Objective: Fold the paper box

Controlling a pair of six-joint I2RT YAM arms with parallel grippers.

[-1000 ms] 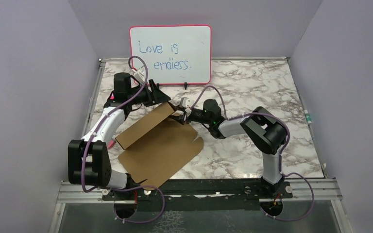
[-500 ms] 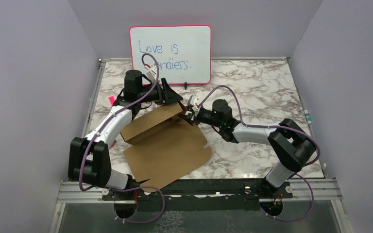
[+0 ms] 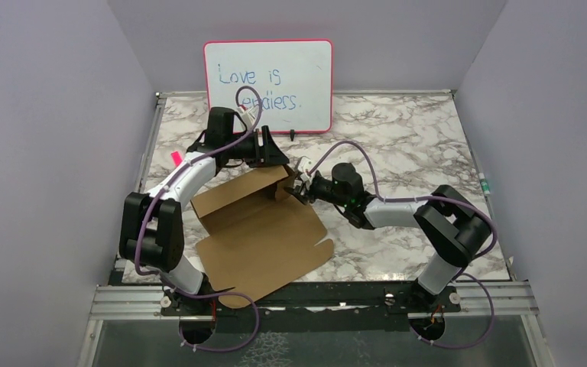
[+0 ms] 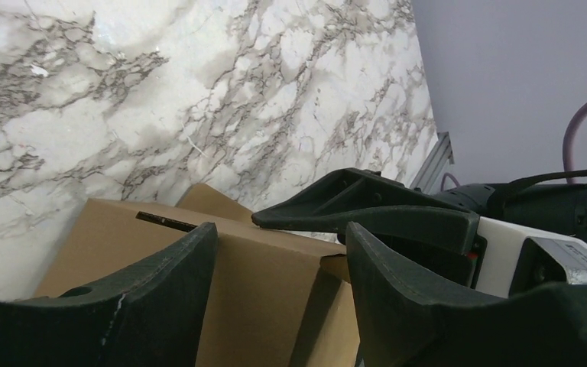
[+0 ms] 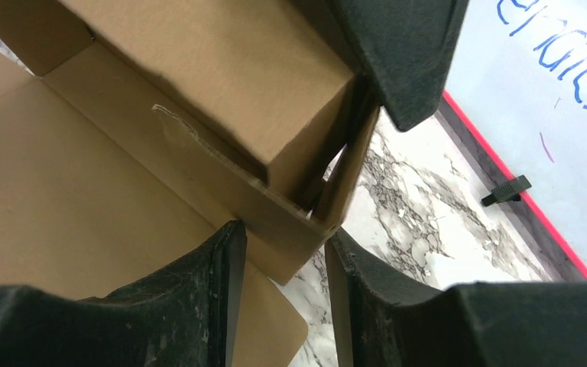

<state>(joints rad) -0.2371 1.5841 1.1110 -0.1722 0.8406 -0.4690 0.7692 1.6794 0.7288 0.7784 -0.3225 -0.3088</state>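
The paper box [image 3: 264, 233] is a brown cardboard sheet lying flat on the marble table, with its rear wall [image 3: 237, 193] folded up. My left gripper [image 3: 277, 159] hangs over the right end of that wall. In the left wrist view it [image 4: 279, 245] is open, with the cardboard [image 4: 267, 290] between its fingers and a gap on each side. My right gripper [image 3: 296, 183] comes in from the right. In the right wrist view its jaws [image 5: 283, 237] are opening around the wall's folded corner [image 5: 298, 222], with a gap to the right finger. The right gripper's fingers [image 4: 367, 210] also show in the left wrist view.
A pink-framed whiteboard [image 3: 268, 86] with blue writing stands at the back of the table, its small black foot [image 5: 506, 190] just behind the box corner. A small pink object [image 3: 176, 157] lies near the left edge. Lilac walls enclose three sides.
The box has slid and turned to the right with the right gripper on its corner. The left arm followed along the raised wall, its jaws widening slightly. The right arm moved to the right.
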